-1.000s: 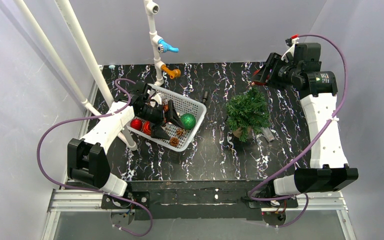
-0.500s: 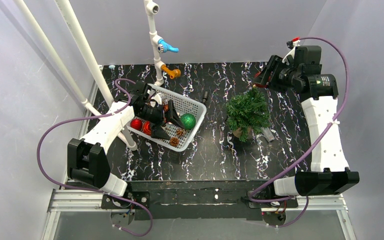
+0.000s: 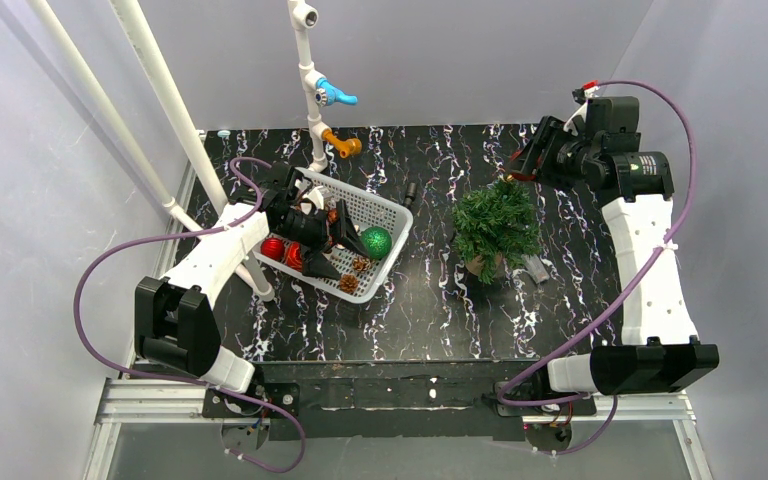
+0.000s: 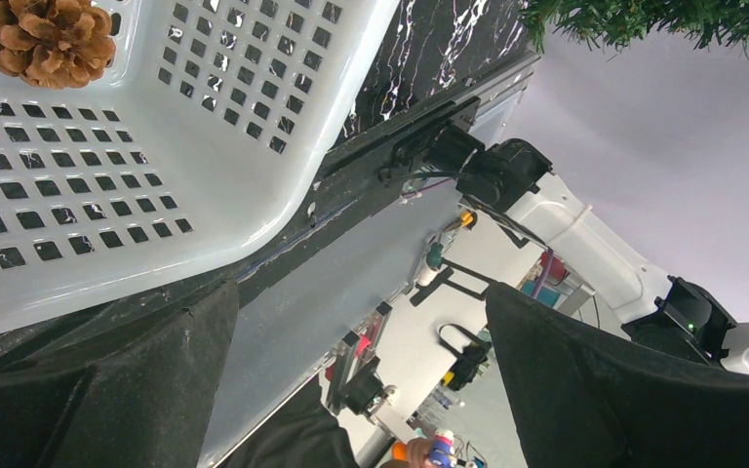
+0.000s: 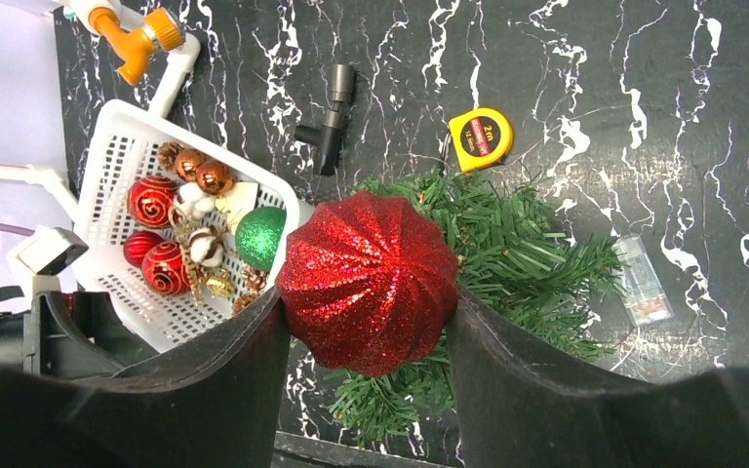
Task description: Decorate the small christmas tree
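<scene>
1. My right pincer [image 5: 366, 317] is clamped on a glittery red ball ornament [image 5: 369, 278], held over the small christmas tree [image 3: 497, 222].
2. The tree stands upright on the marbled black table [image 3: 410, 320], well right of the white basket [image 3: 400, 222].
3. My left pincer [image 4: 361, 380] hovers above that basket, fingers spread wide, gripping nothing.

Glittery red bauble [image 5: 369, 283], dark green tree [image 5: 532, 255]
</scene>
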Tool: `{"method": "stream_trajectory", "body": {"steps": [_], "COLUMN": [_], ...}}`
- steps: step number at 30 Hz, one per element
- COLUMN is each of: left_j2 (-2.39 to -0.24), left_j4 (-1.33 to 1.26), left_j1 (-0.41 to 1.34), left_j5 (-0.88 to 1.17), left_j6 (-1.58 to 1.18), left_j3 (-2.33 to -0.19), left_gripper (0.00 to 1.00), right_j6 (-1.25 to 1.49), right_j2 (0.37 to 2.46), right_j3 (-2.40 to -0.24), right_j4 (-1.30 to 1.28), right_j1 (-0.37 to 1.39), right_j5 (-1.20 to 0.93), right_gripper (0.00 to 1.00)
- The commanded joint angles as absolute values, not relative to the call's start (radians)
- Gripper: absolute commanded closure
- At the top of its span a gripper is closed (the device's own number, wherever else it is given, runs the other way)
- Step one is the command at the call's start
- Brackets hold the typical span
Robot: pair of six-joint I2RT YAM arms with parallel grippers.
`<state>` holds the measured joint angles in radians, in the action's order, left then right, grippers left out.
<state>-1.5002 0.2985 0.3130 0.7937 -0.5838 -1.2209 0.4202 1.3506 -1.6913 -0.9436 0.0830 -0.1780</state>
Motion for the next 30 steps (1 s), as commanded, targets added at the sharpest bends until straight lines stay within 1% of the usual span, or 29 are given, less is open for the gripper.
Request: {"method": "stream_trajectory", "body": {"steps": [1, 30], "left_j2": [-1.499, -1.511], "left_j4": [0.394, 0.399], "left_j1": [0.319, 0.327], "left_j5": [0.831, 0.833], "left_j6": [-0.577, -0.58], "left_j3": [-1.223, -1.242], "left_gripper": [0.0, 0.0], "right_j6": [0.427, 0.431], "right_j2": [1.319, 1.34], "right_j3": [-1.691, -1.648], "right_j4": [-0.923, -0.863], "right_j1": [0.083, 0.082], "right_j5": [-0.158, -0.093], "right_gripper": [0.73, 0.72]}}
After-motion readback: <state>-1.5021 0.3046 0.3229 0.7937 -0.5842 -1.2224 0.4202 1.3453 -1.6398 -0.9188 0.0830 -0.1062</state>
